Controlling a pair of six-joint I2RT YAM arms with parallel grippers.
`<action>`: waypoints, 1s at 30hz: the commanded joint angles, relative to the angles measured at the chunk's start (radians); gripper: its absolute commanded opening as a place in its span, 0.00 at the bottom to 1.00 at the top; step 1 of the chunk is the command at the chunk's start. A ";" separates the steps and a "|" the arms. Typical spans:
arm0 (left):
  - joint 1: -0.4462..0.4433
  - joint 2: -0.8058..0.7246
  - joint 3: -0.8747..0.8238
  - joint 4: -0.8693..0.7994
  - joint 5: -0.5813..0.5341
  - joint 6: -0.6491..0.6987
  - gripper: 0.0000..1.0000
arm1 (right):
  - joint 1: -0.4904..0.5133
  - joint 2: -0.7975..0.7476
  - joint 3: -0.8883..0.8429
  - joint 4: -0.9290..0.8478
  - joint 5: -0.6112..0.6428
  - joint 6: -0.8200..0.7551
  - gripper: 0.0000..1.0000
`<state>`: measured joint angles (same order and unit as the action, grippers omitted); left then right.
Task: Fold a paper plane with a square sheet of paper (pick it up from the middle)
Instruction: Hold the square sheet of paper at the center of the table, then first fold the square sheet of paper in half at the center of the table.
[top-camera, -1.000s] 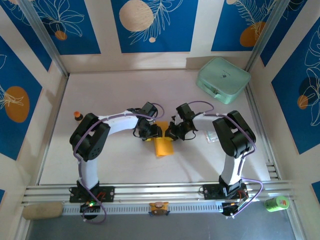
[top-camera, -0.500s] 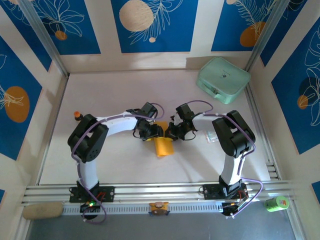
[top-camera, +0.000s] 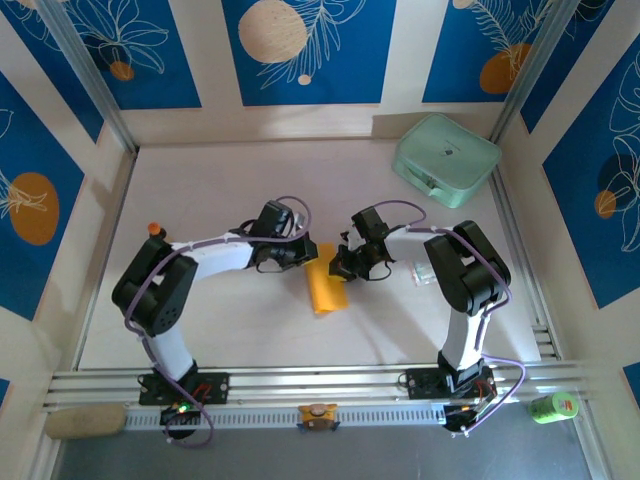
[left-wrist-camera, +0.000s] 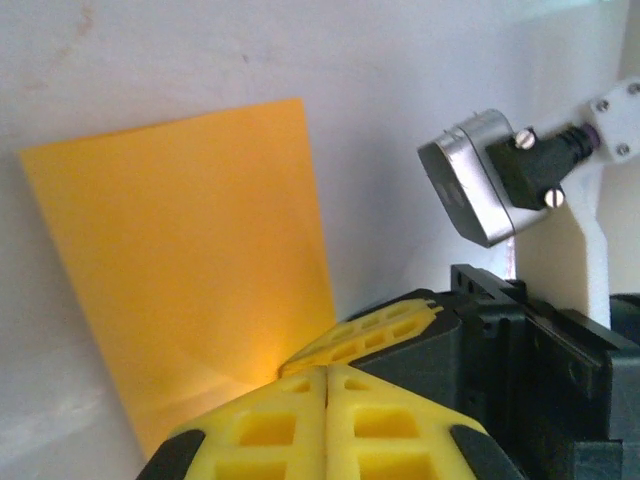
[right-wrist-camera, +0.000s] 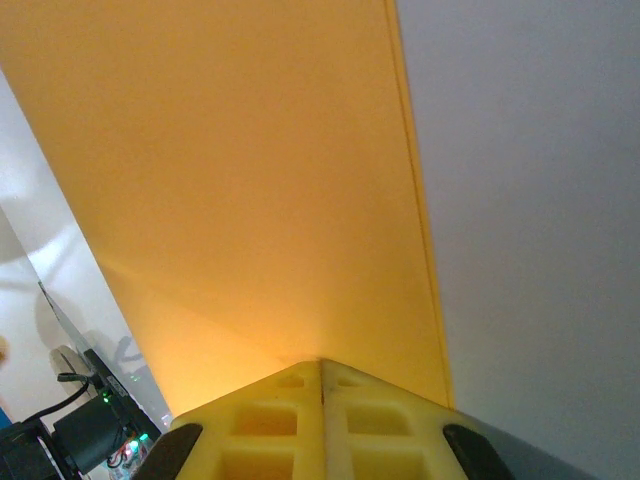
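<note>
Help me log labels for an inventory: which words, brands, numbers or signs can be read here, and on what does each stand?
No text is legible in any view.
Mint-green case: small dark mark on the lid, too small to read.
Green can: a light patch on its side, too blurred to read.
Orange-yellow paper: plain, no print.
Blue wall panels: leaf and circle drawings, no words.

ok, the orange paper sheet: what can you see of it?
The square sheet of paper is thin, plain orange-yellow, matte and unmarked. It reads as a slanted oblong strip lying on the pale table between the arms. In the right wrist view a doubled edge runs along one long side, so it looks folded over. The shut right pincer sits at its end, apparently touching; a pinch is unclear. The shut left pincer is beside it, contact uncertain.
</note>
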<state>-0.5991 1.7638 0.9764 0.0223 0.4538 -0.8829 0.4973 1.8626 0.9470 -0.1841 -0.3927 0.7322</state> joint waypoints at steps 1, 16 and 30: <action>0.005 0.030 -0.026 0.111 0.072 -0.046 0.00 | 0.004 0.058 -0.037 -0.121 0.106 0.002 0.00; 0.037 0.100 -0.145 0.133 0.024 0.010 0.00 | 0.003 0.064 -0.045 -0.112 0.104 0.009 0.00; 0.068 0.063 -0.019 0.043 0.096 0.064 0.00 | -0.003 0.049 -0.046 -0.124 0.106 0.009 0.00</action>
<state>-0.5468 1.8450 0.9100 0.1028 0.5240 -0.8402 0.4965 1.8629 0.9470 -0.1841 -0.3927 0.7326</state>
